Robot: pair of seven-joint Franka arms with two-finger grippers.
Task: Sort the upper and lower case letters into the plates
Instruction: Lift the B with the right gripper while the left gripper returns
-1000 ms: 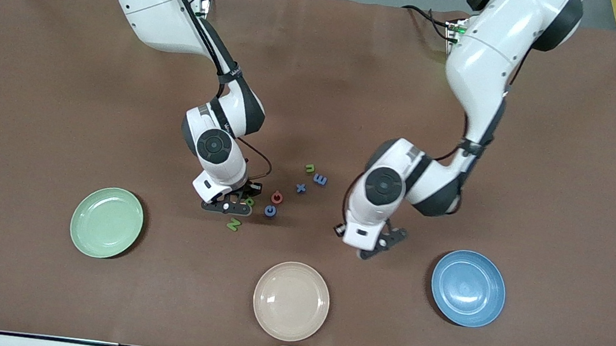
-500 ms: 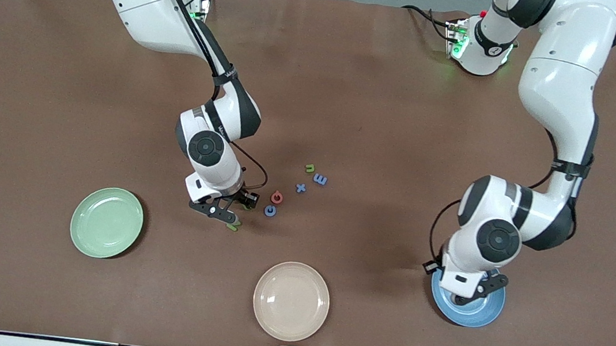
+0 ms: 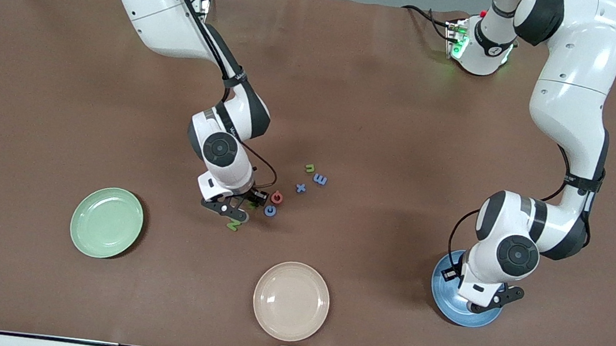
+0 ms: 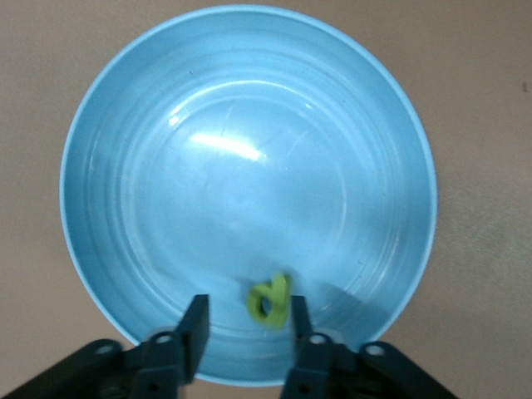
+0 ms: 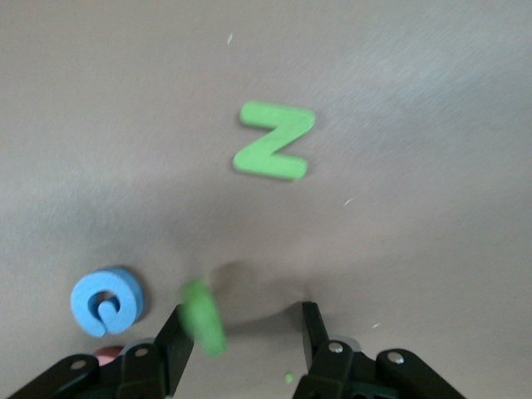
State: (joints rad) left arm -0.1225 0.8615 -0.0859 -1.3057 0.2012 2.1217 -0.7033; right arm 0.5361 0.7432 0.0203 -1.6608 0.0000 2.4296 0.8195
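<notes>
The left end effector point(image 4: 245, 320) was carried from mid-surface to over the blue plate point(image 4: 125, 125); its jaws are parted and a green letter point(image 4: 271, 299) sits released in it. The right end effector point(image 5: 241, 332) stands opened over the cluster, a green piece point(image 5: 204, 316) against one finger, Z point(image 5: 274, 151) on the surface nearby; seven letters are judged unsorted.

Both arms wear glossy white shells broken by dark grey to black bands at the joints, and each wrist shows a round dark cap with a ringed centre. A thin black cable runs along each arm and loops free near the wrist, the left arm's base carries a green light, and small dark lettering on the right arm's wrist is too small to read. The left gripper point(image 4: 243, 332) and right gripper point(image 5: 241, 337) have matt black fingers point(image 4: 197, 320) on black bodies set with what look like small silver screws.
</notes>
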